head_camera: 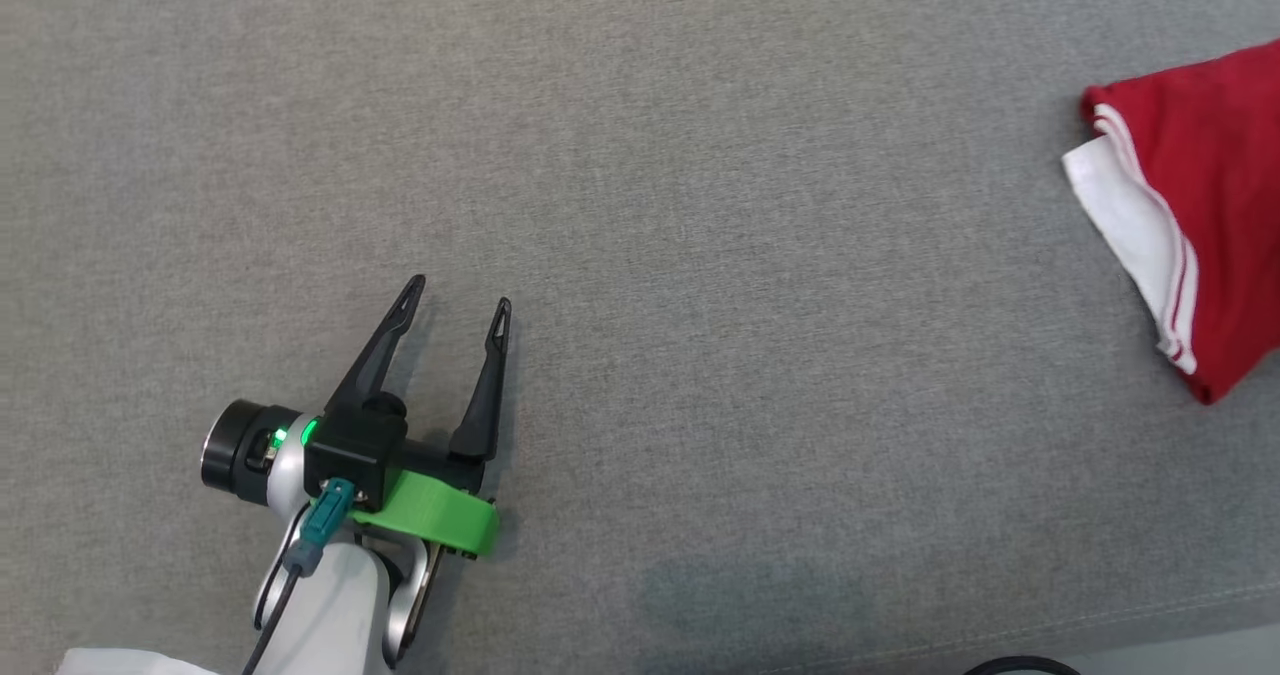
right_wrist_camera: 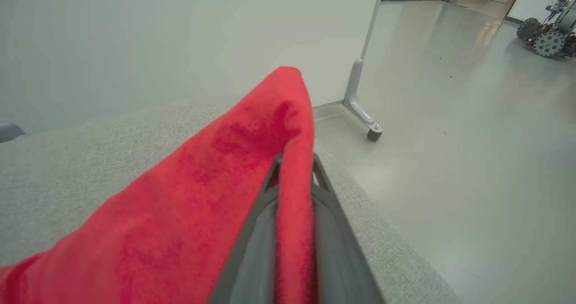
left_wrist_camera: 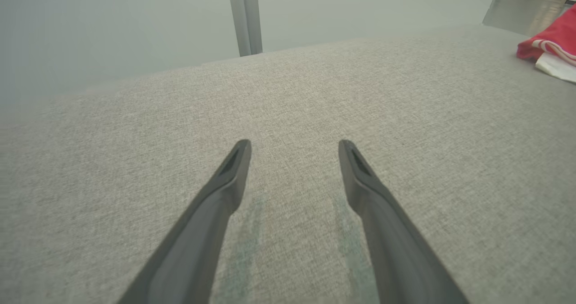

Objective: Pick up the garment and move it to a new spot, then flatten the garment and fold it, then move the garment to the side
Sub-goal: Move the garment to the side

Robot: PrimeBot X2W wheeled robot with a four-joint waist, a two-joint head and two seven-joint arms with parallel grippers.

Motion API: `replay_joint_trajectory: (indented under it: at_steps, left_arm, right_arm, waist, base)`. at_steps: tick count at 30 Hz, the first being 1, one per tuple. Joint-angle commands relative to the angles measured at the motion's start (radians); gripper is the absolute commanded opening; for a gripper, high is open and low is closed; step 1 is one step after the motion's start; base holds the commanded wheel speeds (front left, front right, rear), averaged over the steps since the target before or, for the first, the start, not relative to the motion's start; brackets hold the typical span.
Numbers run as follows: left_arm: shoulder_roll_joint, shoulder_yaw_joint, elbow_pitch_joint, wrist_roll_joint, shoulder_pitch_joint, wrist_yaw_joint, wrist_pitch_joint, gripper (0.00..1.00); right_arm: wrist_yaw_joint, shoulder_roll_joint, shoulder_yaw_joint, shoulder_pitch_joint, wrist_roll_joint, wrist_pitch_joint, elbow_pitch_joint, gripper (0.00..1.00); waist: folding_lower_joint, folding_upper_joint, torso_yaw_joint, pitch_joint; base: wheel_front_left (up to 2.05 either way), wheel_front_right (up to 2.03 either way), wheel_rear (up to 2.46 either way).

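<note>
Pinches red, white-trimmed garment by thin fold in right claw; holds left claw spread, empty, above counter; risks slipping grip, folds spilling open.

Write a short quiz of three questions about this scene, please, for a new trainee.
1. True or false: the left claw is holding the red garment.
2. What is the right claw shut on? A) the red garment B) a bottle C) nothing
3. Fill in: in the head view, the garment shows at the picture's ____ side.

Key: 1 false, its jaws stand open and hold nothing; 2 A; 3 right.
</note>
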Motion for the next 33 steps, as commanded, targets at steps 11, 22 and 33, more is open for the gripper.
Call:
replay_joint_trajectory:
  at_steps: [11, 22, 33]
  left_arm:
    - [0.022, 0.002, -0.033, 0.007, -0.001, -0.001, 0.0, 1.0]
    - [0.012, 0.004, -0.017, 0.001, 0.002, 0.011, 0.0, 1.0]
    - [-0.007, 0.047, 0.02, -0.046, 0.044, 0.03, 0.0, 1.0]
  right_arm:
    - [-0.001, -0.001, -0.313, 0.012, -0.273, 0.0, -0.047, 1.0]
    - [-0.001, 0.056, -0.221, 0.041, -0.215, 0.0, -0.161, 1.0]
    - [-0.001, 0.157, 0.099, 0.214, -0.054, 0.0, -0.346, 1.0]
  waist:
    - [-0.0001, -0.0001, 0.041, 0.021]
    - [-0.0001, -0.0001, 0.037, -0.02]
    - [-0.0001, -0.0001, 0.032, -0.135]
  base:
    - [0.0, 0.0, 0.0]
    - [0.0, 0.0, 0.0]
    - [0.0, 0.0, 0.0]
